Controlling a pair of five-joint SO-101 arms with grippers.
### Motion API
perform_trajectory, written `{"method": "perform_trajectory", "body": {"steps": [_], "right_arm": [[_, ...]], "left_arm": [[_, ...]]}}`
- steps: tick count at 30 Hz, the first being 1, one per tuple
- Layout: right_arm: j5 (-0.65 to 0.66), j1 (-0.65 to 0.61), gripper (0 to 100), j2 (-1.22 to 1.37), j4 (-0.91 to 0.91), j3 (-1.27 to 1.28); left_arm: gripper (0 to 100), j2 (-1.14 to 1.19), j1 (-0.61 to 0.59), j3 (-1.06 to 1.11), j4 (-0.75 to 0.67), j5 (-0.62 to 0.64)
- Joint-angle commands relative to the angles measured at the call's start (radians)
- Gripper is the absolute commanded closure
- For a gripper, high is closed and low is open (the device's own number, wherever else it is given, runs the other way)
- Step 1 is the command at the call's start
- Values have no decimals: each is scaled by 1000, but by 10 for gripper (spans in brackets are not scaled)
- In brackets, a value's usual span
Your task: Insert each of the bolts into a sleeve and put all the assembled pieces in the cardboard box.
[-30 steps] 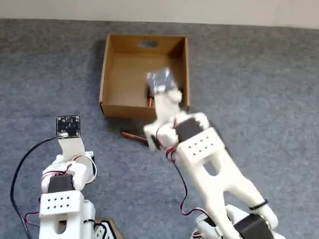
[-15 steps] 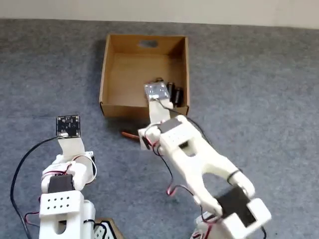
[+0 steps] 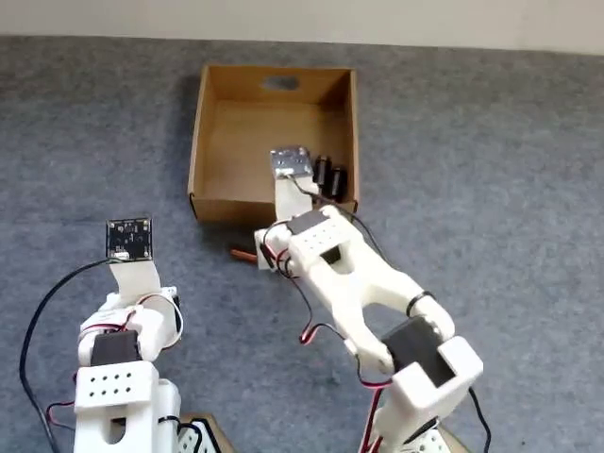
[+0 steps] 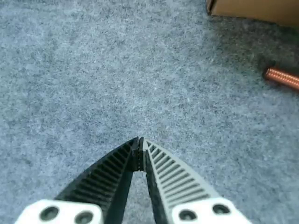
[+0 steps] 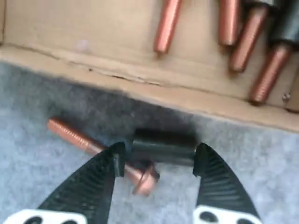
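Where the right pincer (image 5: 159,156) hangs low over the grey carpeted surface (image 3: 491,189), its two black ribbed fingers (image 5: 100,179) are seen spread apart, with nothing clamped between them. One short black cylindrical sleeve (image 5: 163,145) is framed between the fingertips, lying on its side on the surface; whether either tip touches it cannot be told. One loose copper-coloured threaded bolt (image 5: 88,143) is laid slantwise just beside that sleeve, its flanged head towards the pincer, and it is not seated in the sleeve.

Just past both, the front wall of the open brown cardboard box (image 3: 201,142) is met. Inside it, four copper-coloured bolt shafts (image 5: 167,23) can be counted in the right wrist view. Two of them are seen to run into black sleeves (image 5: 287,28), while the far ends of the other two are cut off at the edge. In the high view, two dark sleeved pieces are made out in the front corner of the box nearer the right arm (image 3: 349,274).

That arm is stretched forward from its base, bent at the elbow, with its wrist pitched down at the box's front wall.

The left arm (image 3: 118,368) is folded back by its base, well apart from the box. The left pincer (image 4: 140,142) is pressed together on nothing and pointed down at the surface.
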Motion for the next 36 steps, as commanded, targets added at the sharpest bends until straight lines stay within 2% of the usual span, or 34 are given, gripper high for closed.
{"method": "perform_trajectory", "body": {"steps": [1,5,11,16,19,21,25,30,32,36], "right_arm": [[-6,-5,798,-1,-4,-24],[-3,15,880,-16,-5,-22],[-3,51,882,-36,13,-16],[3,84,882,-173,128,-15],[74,96,882,-280,236,-12],[166,114,882,-334,318,-12],[445,180,882,-400,424,59],[824,214,882,-463,420,320],[913,217,882,-501,374,421],[1011,282,882,-601,286,552]], "left_arm": [[966,-13,-7,-30,-15,9],[966,-13,-7,-30,-15,9],[966,-13,-7,-30,-15,9],[966,-13,-7,-30,-15,9],[966,-13,-7,-30,-15,9],[966,-13,-5,-30,-15,9],[966,-13,-5,-30,-15,9],[966,-13,-5,-30,-15,9],[966,-13,-5,-28,-15,9],[966,-13,-5,-28,-15,9]]}}
